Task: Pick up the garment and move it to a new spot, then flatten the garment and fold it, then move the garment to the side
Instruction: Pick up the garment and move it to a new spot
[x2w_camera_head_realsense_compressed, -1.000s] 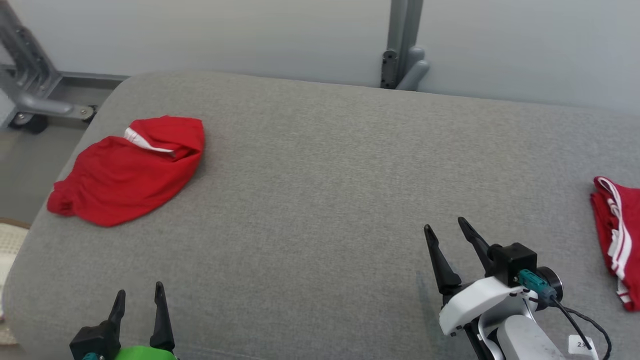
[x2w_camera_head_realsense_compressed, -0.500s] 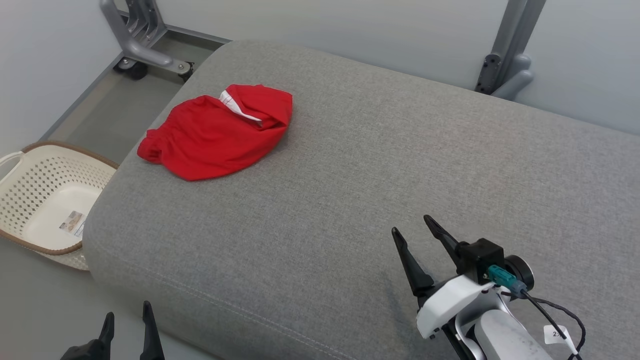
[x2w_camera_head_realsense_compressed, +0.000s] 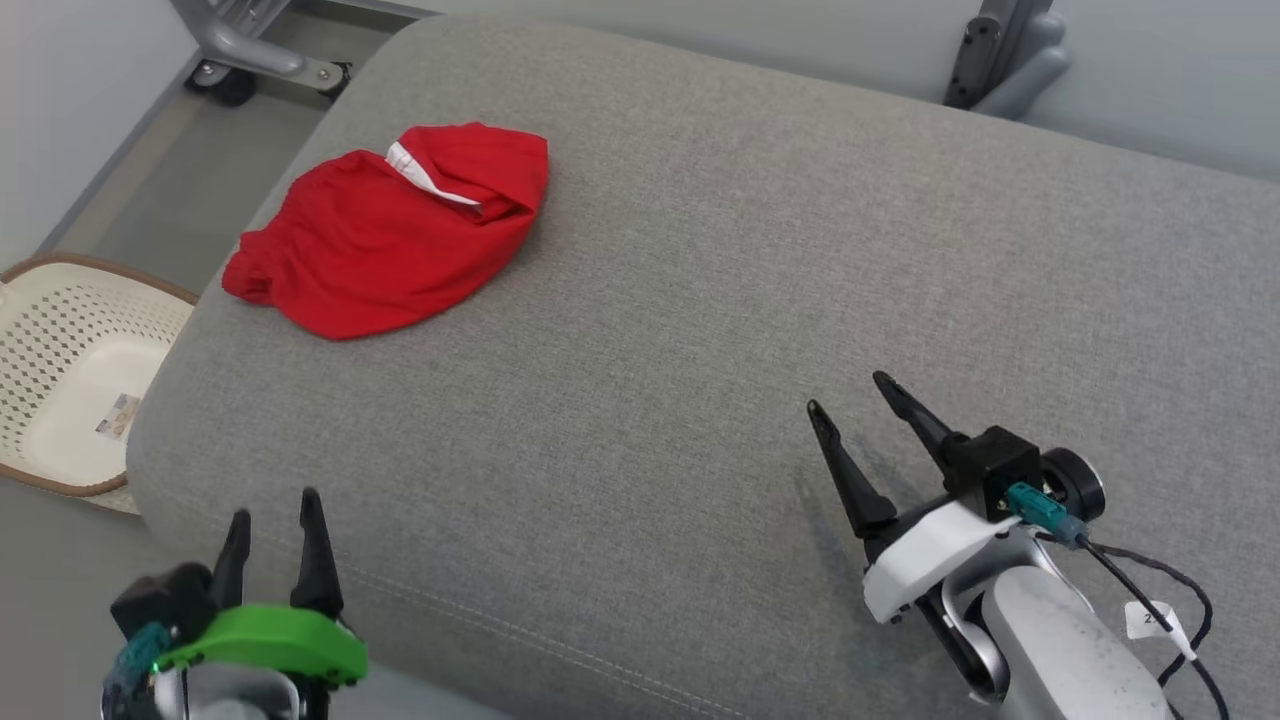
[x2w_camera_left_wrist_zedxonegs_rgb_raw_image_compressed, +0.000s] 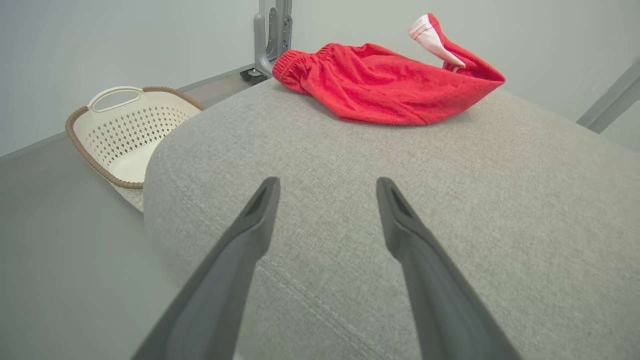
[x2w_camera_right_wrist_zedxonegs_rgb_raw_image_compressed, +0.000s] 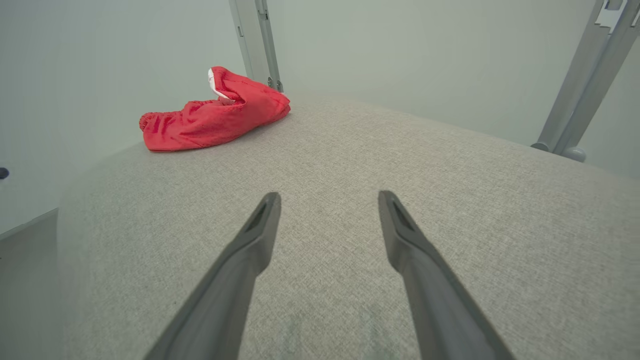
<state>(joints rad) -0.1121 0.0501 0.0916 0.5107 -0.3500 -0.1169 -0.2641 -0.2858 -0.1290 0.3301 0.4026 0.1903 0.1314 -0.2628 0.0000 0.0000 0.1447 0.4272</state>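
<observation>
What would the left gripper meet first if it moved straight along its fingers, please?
The left gripper would probably meet the grey cushion, short of the red garment; depth unclear.

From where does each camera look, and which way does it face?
Head view: from above, down onto the grey cushion and red garment; left gripper and right gripper show below, open.
Left wrist view: low at the cushion's edge, facing the garment and basket; its own fingers show.
Right wrist view: low over the cushion, facing the garment; its own fingers show.
Shared: every view has the garment; head and left wrist views share the basket.
</observation>
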